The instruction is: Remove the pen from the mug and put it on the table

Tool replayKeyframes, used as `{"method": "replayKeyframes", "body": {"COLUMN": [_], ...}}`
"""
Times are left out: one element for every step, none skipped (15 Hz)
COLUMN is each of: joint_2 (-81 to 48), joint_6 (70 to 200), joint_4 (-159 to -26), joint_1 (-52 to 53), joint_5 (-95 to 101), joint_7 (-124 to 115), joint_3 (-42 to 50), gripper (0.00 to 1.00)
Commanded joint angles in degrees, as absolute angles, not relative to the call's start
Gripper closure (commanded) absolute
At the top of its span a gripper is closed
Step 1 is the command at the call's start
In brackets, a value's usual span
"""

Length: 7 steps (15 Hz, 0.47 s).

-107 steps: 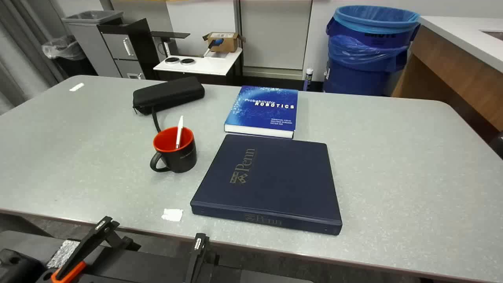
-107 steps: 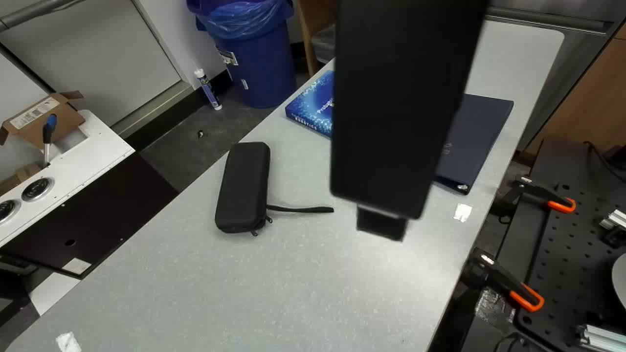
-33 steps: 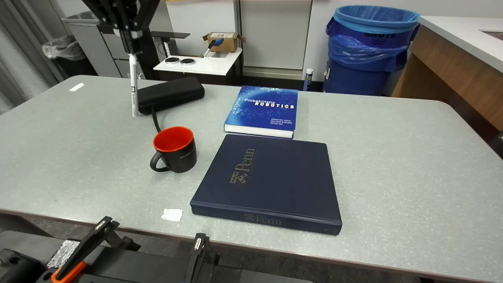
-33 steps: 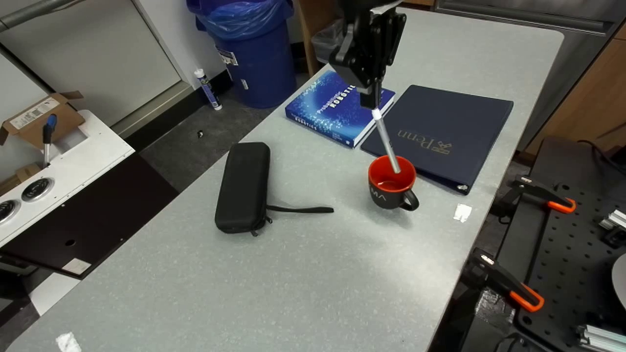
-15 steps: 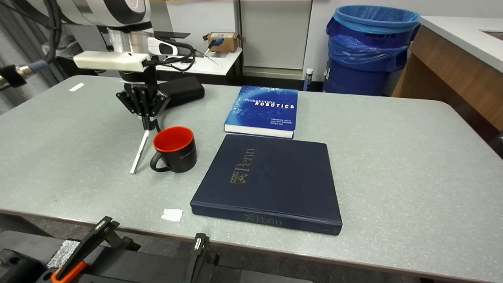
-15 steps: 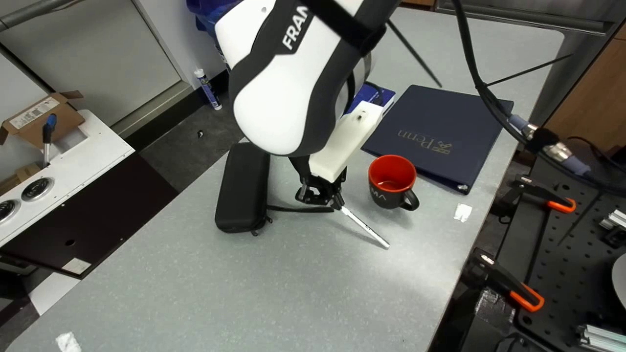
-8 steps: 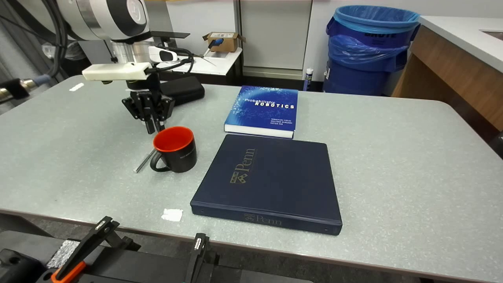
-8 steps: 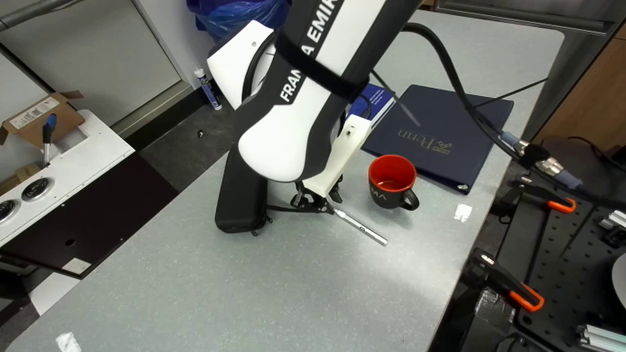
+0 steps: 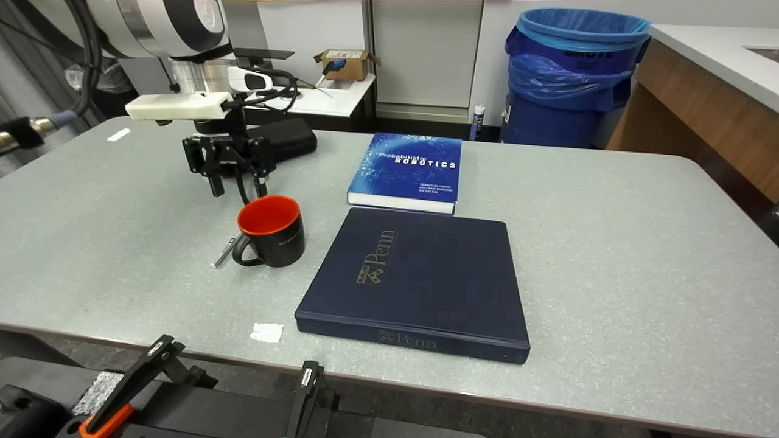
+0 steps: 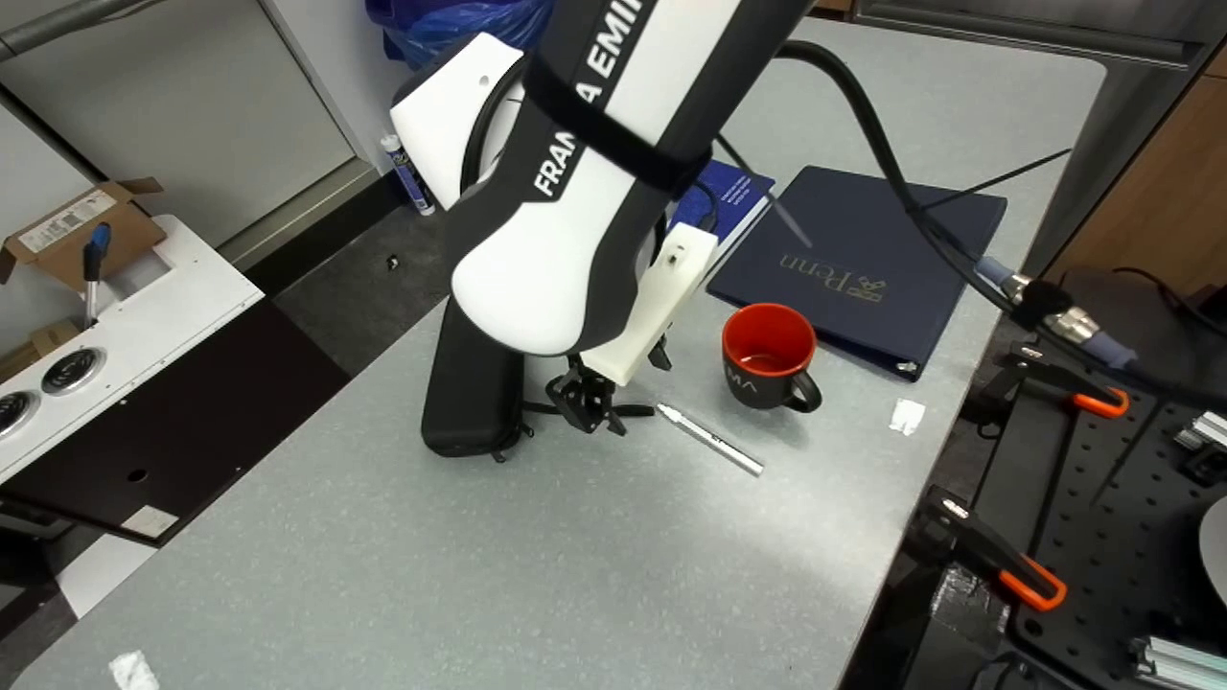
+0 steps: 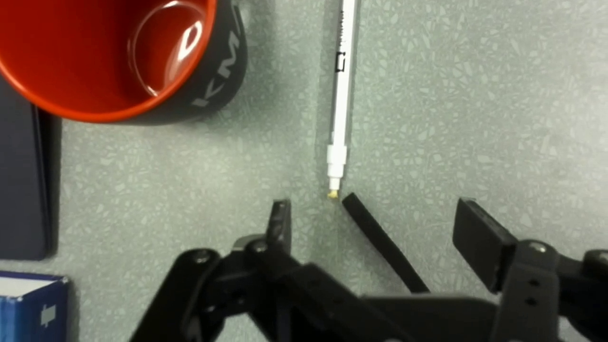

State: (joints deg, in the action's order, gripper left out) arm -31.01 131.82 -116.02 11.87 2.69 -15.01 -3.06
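One pen (image 10: 711, 440) lies on the table (image 10: 479, 575) left of the mug (image 10: 767, 358), my jaws freshly parted: placing looks done.

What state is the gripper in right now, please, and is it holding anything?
Gripper: open, its jaws well apart with nothing held; the pen lies on the table.

Pincer (image 9: 238, 188) spread, the pen (image 9: 224, 253) seemingly lies flat, partly behind the mug (image 9: 281, 244).
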Motion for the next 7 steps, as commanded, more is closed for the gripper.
{"method": "replayKeyframes", "body": {"joint_2": [-31.23, -31.06, -31.03, -31.02, -31.02, -31.02, -31.02], "joint_6": [131.56, 130.52, 131.62, 131.61, 131.61, 131.61, 131.61], "joint_4": [-114.77, -114.58, -115.56, -115.51, -115.48, -115.47, -115.46], "joint_1": [12.5, 12.65, 11.97, 11.98, 11.99, 11.98, 11.98], "joint_5": [2.8, 3.03, 2.6, 2.59, 2.59, 2.59, 2.59], "joint_7": [-17.19, -17.62, -15.69, -15.93, -16.01, -16.04, -16.06], "joint_3": [-2.38, -2.21, -2.91, -2.87, -2.85, -2.83, -2.82], "gripper": [0.0, 0.0, 0.0, 0.0, 0.0, 0.0, 0.0]}}
